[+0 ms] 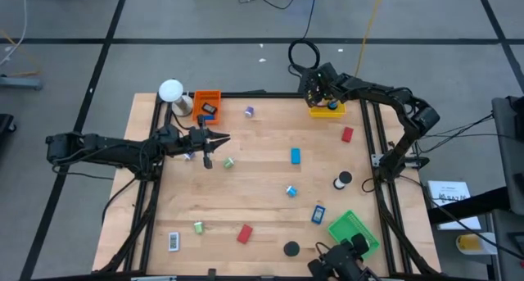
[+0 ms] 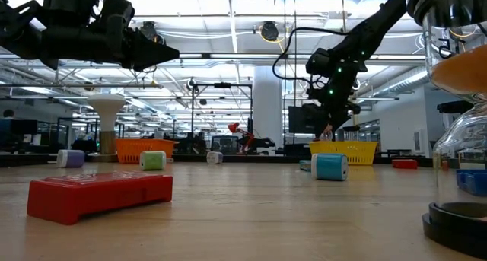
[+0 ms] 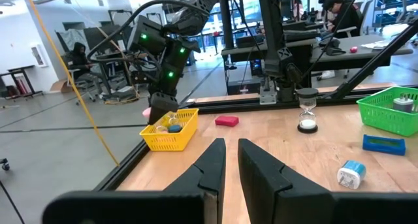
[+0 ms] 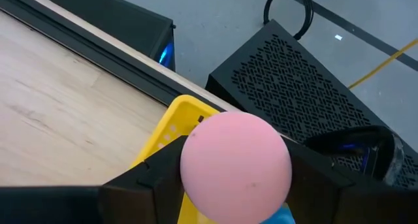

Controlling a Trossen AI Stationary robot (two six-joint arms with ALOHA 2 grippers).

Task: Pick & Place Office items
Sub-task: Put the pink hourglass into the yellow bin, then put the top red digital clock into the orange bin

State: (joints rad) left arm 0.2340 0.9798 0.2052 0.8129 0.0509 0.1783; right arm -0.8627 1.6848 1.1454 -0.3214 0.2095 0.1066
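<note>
Broadly, the pale wood-grain tabletop (image 1: 262,207) sits inside a dark metal frame. Three perforated plastic trays stand at its edges: a green one (image 1: 354,232) at the near right, an orange one (image 1: 206,106) at the far left, and a yellow one (image 1: 327,111) at the far right. The right gripper (image 1: 321,91) hangs over the yellow tray, its jaws opening around a smooth pink ball that fills the wrist view; a blue piece lies in the tray beneath. The left gripper (image 1: 214,138) hovers over the left half of the tabletop, its slim dark jaws pressed nearly together and holding nothing. Small items lie scattered: a matte red block (image 2: 99,194), a blue rectangle (image 1: 295,156), a blue-and-white plug adapter, a green-and-white plug adapter, a flat black disc (image 1: 291,249), and a glass hourglass (image 3: 306,110).
</note>
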